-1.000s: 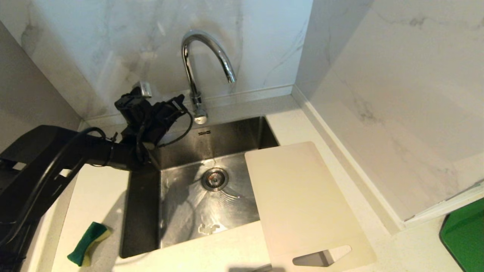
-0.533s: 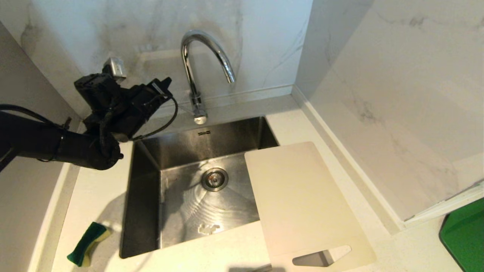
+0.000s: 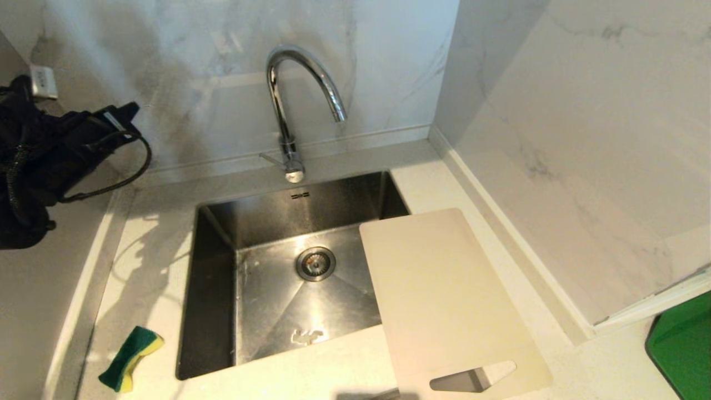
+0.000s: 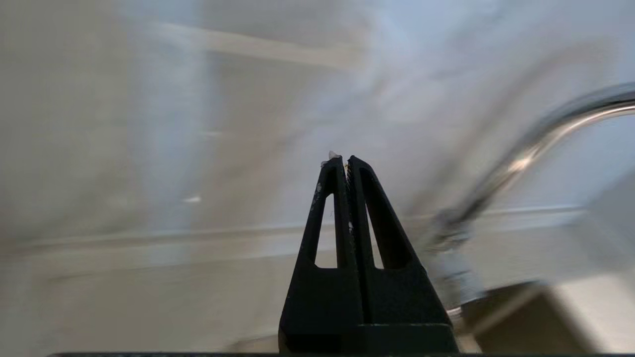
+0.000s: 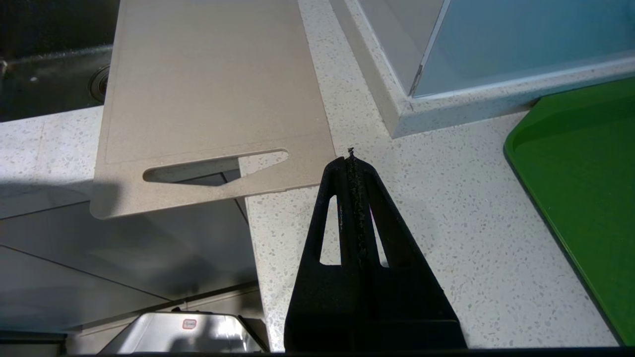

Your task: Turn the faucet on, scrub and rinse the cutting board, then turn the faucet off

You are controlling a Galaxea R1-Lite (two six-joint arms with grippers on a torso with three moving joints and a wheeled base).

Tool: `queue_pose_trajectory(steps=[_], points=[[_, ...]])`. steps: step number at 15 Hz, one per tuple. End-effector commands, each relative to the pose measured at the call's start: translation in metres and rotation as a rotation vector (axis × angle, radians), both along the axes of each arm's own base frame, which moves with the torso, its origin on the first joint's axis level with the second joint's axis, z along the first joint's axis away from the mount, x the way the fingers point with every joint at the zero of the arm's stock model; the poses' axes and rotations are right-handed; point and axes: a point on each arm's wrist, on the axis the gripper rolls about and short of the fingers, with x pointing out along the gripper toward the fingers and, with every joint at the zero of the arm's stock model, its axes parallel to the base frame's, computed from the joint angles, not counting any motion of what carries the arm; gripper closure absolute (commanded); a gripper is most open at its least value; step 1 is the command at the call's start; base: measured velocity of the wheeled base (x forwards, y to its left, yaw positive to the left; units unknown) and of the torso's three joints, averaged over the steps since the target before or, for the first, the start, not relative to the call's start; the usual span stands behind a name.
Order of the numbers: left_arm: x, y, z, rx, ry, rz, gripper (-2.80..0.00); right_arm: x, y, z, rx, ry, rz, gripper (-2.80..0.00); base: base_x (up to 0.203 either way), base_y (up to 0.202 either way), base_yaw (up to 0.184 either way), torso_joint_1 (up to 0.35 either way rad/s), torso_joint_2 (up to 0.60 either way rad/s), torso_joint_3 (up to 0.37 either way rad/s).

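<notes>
Faucet (image 3: pixel 303 94) runs dry; left gripper (image 4: pixel 345 161), clenched empty, hangs well left of it and is drawing away from its lever (image 3: pixel 272 159). Right gripper (image 5: pixel 351 157) clenched, parked.

The head view looked down from above onto the sink (image 3: pixel 289 289), facing the back wall, with the faucet (image 3: pixel 289 105) near its top and the board (image 3: pixel 444 294) over the sink's right edge. The left wrist view sat close behind its fingers (image 4: pixel 342 208), facing the back wall almost level, the faucet (image 4: pixel 526 158) blurred beside them. The right wrist view looked down over its fingers (image 5: pixel 354 208) at the tabletop's front edge (image 5: pixel 426 238), close to the board (image 5: pixel 208 94). Head and right wrist views shared the board and green tray (image 5: pixel 585 188).
</notes>
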Motion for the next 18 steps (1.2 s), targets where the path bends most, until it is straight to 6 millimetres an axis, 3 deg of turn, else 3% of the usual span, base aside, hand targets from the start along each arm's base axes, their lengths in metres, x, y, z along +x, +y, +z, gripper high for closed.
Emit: queue_pose_trajectory(steps=[1, 4, 8, 14, 18], points=[[-0.032, 0.019, 0.006, 0.018, -0.001, 0.064, 0.0, 0.0, 0.0, 0.0, 0.0, 0.002, 0.001, 0.0, 0.0, 0.0, 0.0, 0.0, 0.0, 0.0], [-0.067, 0.026, 0.001, 0.052, 0.033, 0.097, 0.0, 0.0, 0.0, 0.0, 0.0, 0.002, 0.001, 0.0, 0.0, 0.0, 0.0, 0.0, 0.0, 0.0], [-0.107, 0.046, -0.03, 0.198, 0.141, 0.226, 0.0, 0.0, 0.0, 0.0, 0.0, 0.002, 0.001, 0.0, 0.0, 0.0, 0.0, 0.0, 0.0, 0.0], [-0.199, 0.025, -0.089, 0.196, 0.305, 0.208, 0.0, 0.0, 0.0, 0.0, 0.0, 0.002, 0.001, 0.0, 0.0, 0.0, 0.0, 0.0, 0.0, 0.0], [-0.257, 0.004, -0.13, 0.133, 0.367, -0.001, 0.0, 0.0, 0.0, 0.0, 0.0, 0.002, 0.001, 0.0, 0.0, 0.0, 0.0, 0.0, 0.0, 0.0]])
